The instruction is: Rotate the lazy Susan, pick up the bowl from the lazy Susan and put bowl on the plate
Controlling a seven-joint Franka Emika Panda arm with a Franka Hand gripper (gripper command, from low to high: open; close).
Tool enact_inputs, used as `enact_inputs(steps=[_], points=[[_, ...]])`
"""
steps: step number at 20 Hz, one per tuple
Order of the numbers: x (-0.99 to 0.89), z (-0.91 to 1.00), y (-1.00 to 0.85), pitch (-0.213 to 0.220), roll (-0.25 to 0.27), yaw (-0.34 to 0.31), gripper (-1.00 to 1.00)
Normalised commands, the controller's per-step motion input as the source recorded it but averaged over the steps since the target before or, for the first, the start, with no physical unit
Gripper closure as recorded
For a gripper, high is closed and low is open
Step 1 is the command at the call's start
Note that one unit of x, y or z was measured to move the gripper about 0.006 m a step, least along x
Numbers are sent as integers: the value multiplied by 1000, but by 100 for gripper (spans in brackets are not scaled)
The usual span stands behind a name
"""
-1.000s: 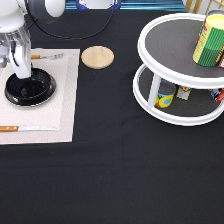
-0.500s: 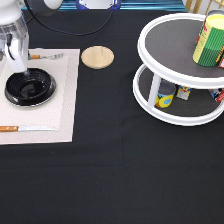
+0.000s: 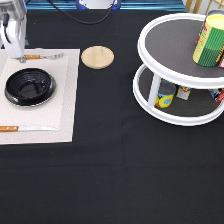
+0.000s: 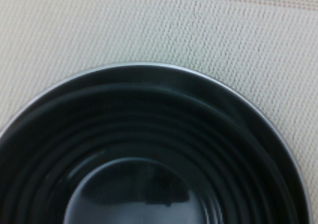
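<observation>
One bowl (image 3: 29,87) upright on plate (image 4: 216,85), round, no long axis | claw (image 3: 13,50) above it, empty, grip unclear

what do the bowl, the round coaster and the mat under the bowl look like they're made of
Bowl: glossy black, probably glazed ceramic or plastic; highlights run along its ridged rings. Coaster: pale matte wood, by its tan colour. Mat: cream woven fabric or vinyl; the wrist view shows a fine weave.

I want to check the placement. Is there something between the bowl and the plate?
Nothing visible. The bowl already sits on the plate; only a thin silver rim shows around it. The gripper is above it, apart from it.
</observation>
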Motion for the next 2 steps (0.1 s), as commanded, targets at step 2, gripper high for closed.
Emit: enact_inputs(steps=[2], points=[[0,0,0,0,0,0,-100]])
